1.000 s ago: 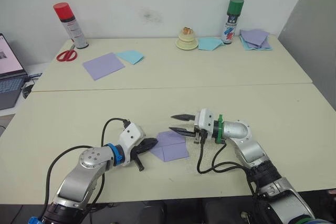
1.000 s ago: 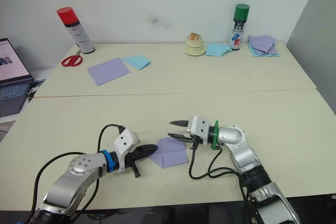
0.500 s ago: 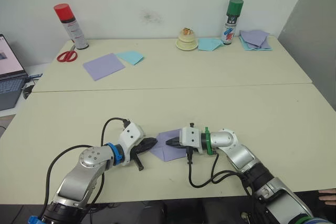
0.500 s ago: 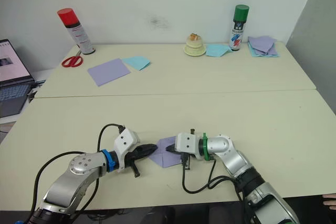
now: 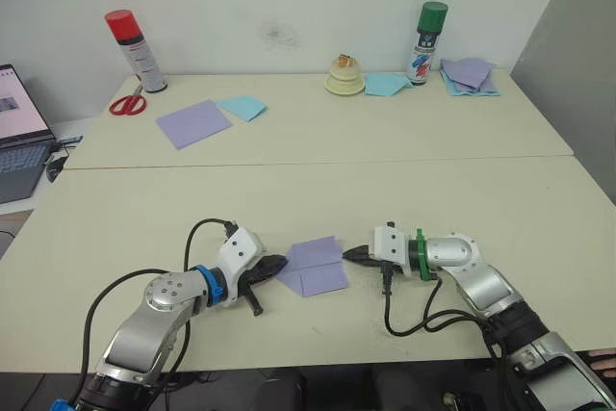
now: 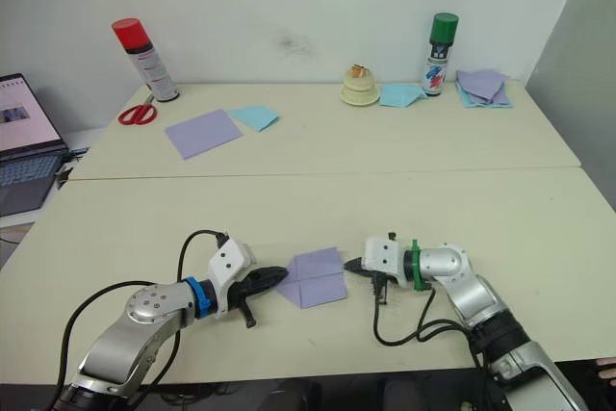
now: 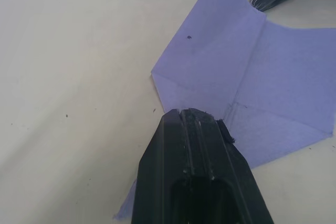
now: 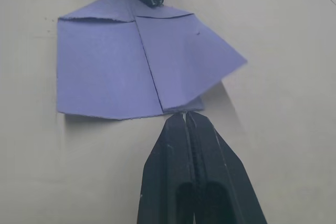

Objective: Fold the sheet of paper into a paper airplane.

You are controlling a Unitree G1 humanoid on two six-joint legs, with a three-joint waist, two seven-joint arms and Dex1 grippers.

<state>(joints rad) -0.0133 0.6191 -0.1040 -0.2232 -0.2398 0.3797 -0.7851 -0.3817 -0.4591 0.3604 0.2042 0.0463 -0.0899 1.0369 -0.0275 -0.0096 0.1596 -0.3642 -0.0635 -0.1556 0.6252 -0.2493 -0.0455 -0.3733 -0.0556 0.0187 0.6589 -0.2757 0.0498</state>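
Observation:
The sheet of paper is lavender and lies partly folded near the table's front edge, with two flaps meeting along a centre crease. My left gripper is shut, and its tip rests on the sheet's left corner. My right gripper is shut too, its tip touching the sheet's right edge at the crease. Nothing is held between either pair of fingers. A paper airplane is out of view.
On the far table stand a red spray can, scissors, a smooth lavender sheet, a light blue sheet, a cream object, a green spray can and a paper pile. A laptop sits left.
My right gripper was open over the sheet's right side, then shut and swept in over its middle. It has now drawn back right to the edge. The left gripper held still.

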